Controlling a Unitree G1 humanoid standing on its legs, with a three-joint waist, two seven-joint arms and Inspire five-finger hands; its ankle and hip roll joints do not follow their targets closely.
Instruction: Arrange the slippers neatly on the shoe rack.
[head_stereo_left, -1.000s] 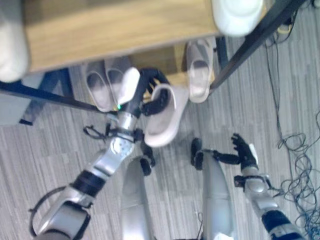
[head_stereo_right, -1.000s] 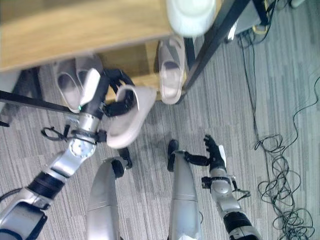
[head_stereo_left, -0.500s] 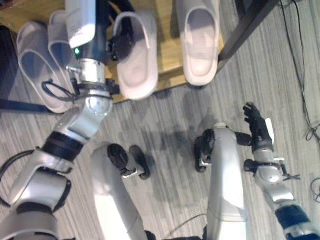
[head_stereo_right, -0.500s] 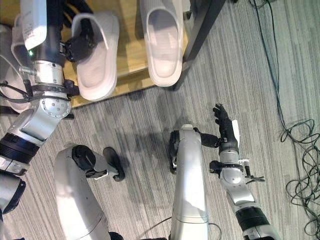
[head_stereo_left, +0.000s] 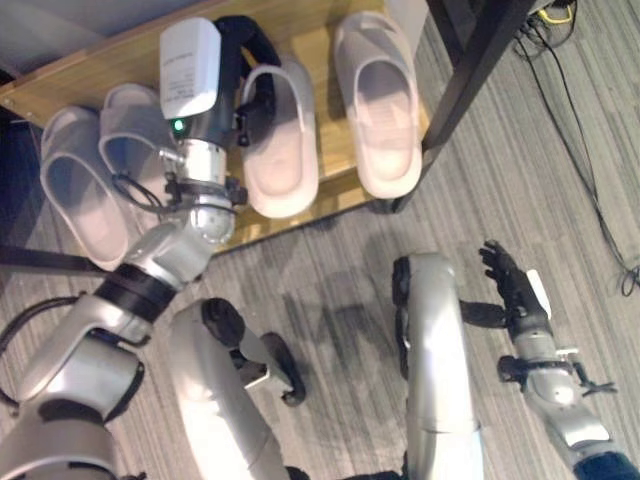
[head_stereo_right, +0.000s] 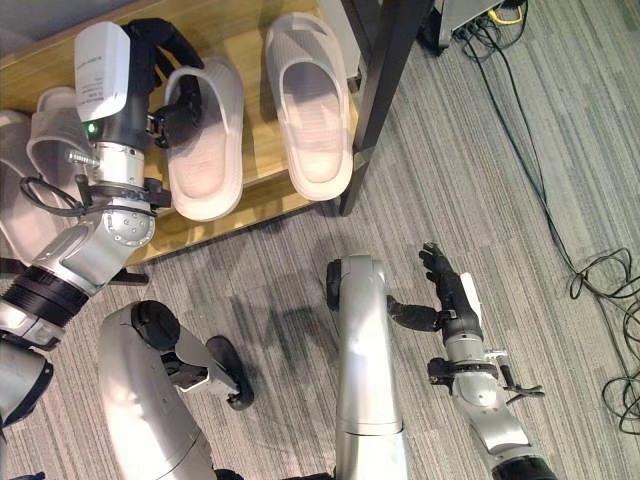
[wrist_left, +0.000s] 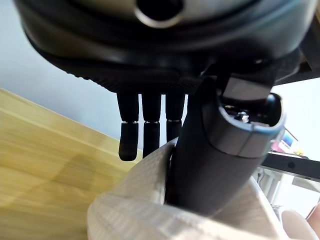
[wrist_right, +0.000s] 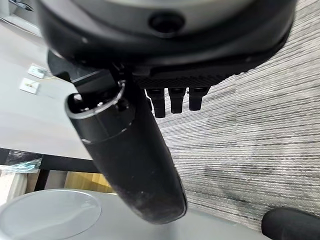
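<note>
We see a pale slipper (head_stereo_left: 281, 140) lying flat on the wooden shelf of the shoe rack (head_stereo_left: 330, 205), sole down, with its heel end reaching the shelf's front edge and its toe end toward the back. Our left hand (head_stereo_left: 245, 75) is clamped on the slipper's strap near the toe end; in the left wrist view the thumb (wrist_left: 220, 150) is tucked under the pale strap (wrist_left: 150, 200) while the fingers (wrist_left: 145, 130) curl over its far side. Just beside it, toward the shelf's right end, lies a second slipper (head_stereo_left: 378, 105), parallel to the first and not touching it, close to the rack's dark post (head_stereo_left: 465, 75). Toward the shelf's left end lies another pair of slippers (head_stereo_left: 100, 175), side by side and touching, partly behind our left arm. Our right hand (head_stereo_right: 450, 295) hangs over the grey carpet floor (head_stereo_right: 560, 150), well apart from the rack, fingers straight and spread, holding nothing.
</note>
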